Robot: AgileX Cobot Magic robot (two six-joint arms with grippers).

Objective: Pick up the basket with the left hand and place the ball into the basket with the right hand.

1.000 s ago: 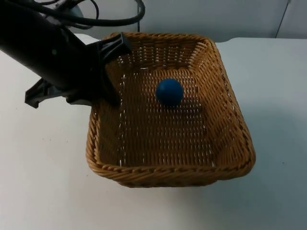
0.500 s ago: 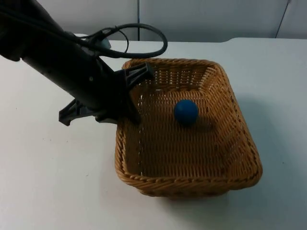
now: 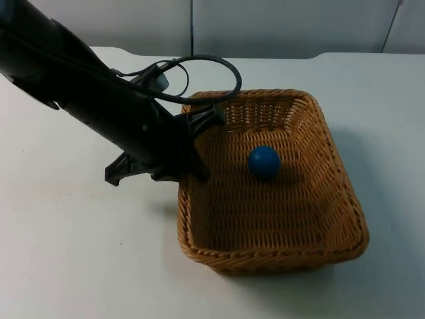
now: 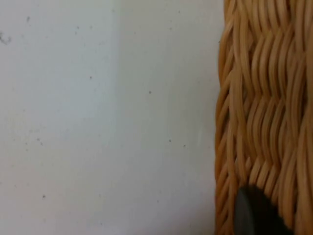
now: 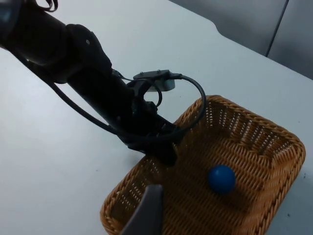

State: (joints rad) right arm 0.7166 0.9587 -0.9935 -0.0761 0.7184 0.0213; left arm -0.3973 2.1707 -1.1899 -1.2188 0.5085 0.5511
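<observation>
Since a second ago: basket carried away from the left edge of the table toward its middle and seemingly lower, with the blue ball riding along inside. Left claw clamped on the basket's left wall near the far corner, one finger inside the weave and one outside; in the left wrist view, a fingertip pressed against the wicker with bare table beside it.

Progress, judged from how things lie: both parts look done. Basket held by the left arm, ball already resting on the basket floor, nearer the far wall than the near rim, touching nothing but the weave. Nothing else in the basket. Likely only setting the basket down and letting go remains, if that is wanted at all; whether the basket bottom touches the table cannot be told, though a shadow beneath suggests close or in contact.

Right claw above and behind the basket, looking down at it from its wrist camera, one dark finger in sight; open or closed cannot be told. Right arm waiting.
</observation>
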